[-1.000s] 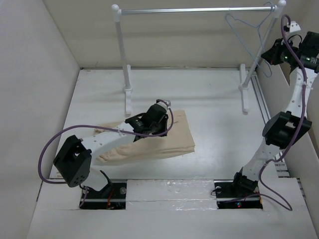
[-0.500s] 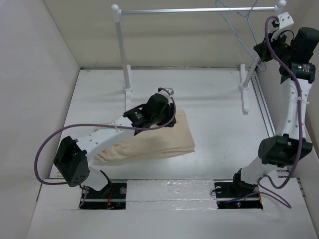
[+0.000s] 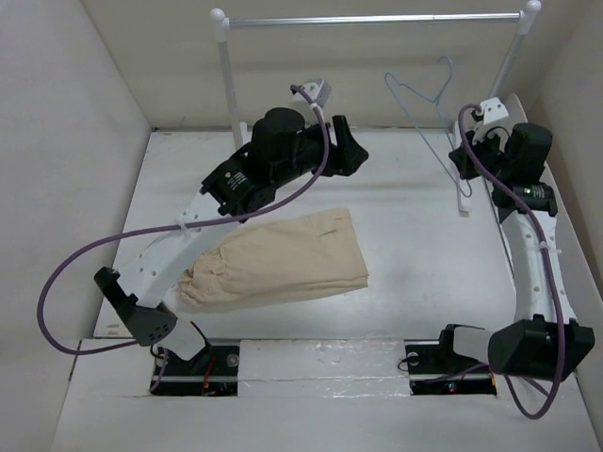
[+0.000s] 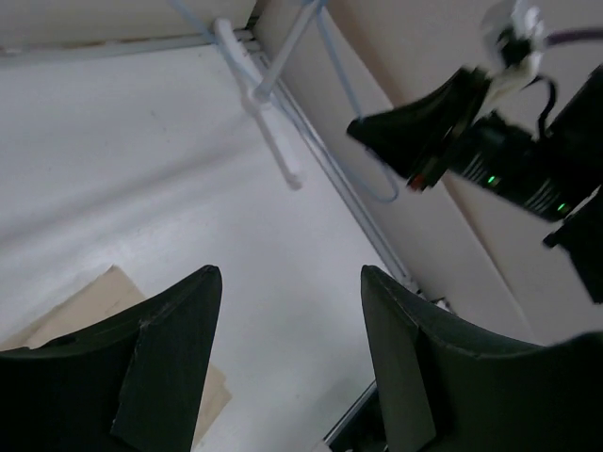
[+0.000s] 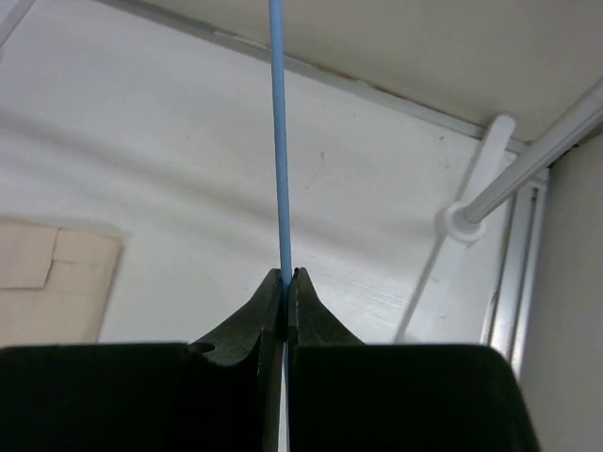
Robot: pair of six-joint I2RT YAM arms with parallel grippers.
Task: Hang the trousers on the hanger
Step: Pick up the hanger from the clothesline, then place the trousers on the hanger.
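**Operator:** Where do the trousers (image 3: 283,259) lie?

**Spotter:** They are nearest you, flat on the table (image 3: 415,254) just ahead of your left arm's base. Nothing is holding them. They are tan and soft, folded into a broad pad. The near-left end is bunched and wrinkled, and the right edge is folded square. No part of them is on the hanger yet.

**Operator:** And my left gripper (image 4: 290,278)?

**Spotter:** It is beyond the cloth and raised well above it. The fingers are spread wide with nothing between them, and it points across toward your right arm. I judge it is placed there to meet the hanger, not to pick up the cloth.

**Operator:** What about the right gripper (image 5: 285,278)?

**Spotter:** It is farther back, on the right. The fingers are pressed together on the hanger (image 5: 278,141), pinching its thin pale-blue wire, which runs straight up out of the tips. The triangle hangs in the air with its hook uppermost, clear of the rack (image 3: 377,18) behind it. Gripping one wire seems to leave the rest of the frame free for the cloth.

**Operator:** Is there any risk?

**Spotter:** The wire is thin, so it could well twist in that pinch.
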